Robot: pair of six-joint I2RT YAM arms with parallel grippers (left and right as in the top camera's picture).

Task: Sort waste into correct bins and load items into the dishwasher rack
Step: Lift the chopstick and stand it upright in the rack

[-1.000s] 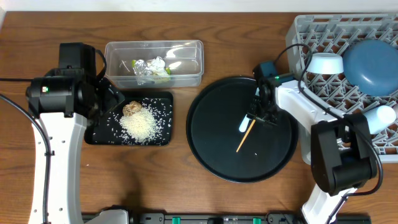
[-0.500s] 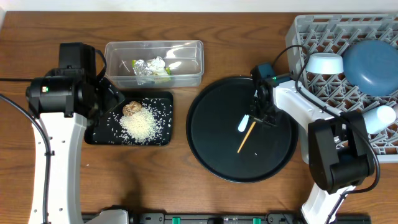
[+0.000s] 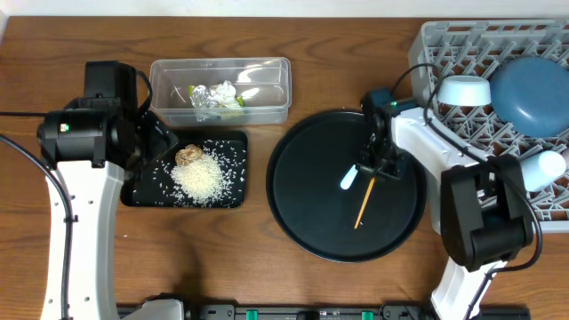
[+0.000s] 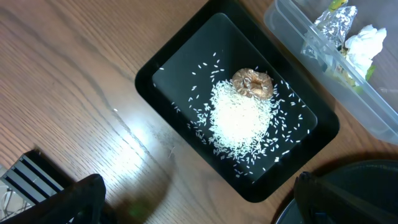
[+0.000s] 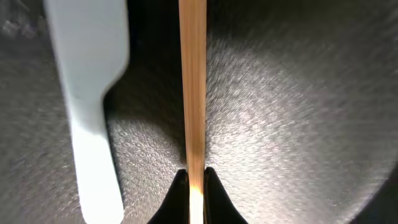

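Since the earlier frame the thin wooden stick [image 3: 364, 206] had swung from a slanted lie to a steeper, nearly straight one, and the right gripper [image 3: 369, 174] had closed and shifted a bit along the round black tray [image 3: 307, 204]. Right fingertips [image 5: 181, 186] were pressed together around the stick's middle, pinching it. In the right wrist view the stick [image 5: 193, 81] ran straight out ahead from between the fingers, low over the tray surface [image 5: 280, 93]. Whether its far end touched the tray, cannot tell. The white plastic knife [image 5: 87, 93] lay just beside the fingers, to their left in the wrist view, about parallel to the stick, apart from it and not gripped.

Left gripper [image 4: 198, 186] was spread wide, with its fingers [image 4: 84, 196] at the bottom corners of the left wrist view. The shallow black tray [image 4: 149, 81] sat ahead of and between the fingers. It held the rice grains [image 4: 239, 118], with the brown food lump [image 4: 252, 84] touching the pile's far edge. The clear tub [image 4: 292, 31] with the foil wad [image 4: 333, 22] was further out, ahead and right of the fingers.

The dishwasher rack [image 3: 444, 44] stood beside the right arm, well apart from the fingertips.
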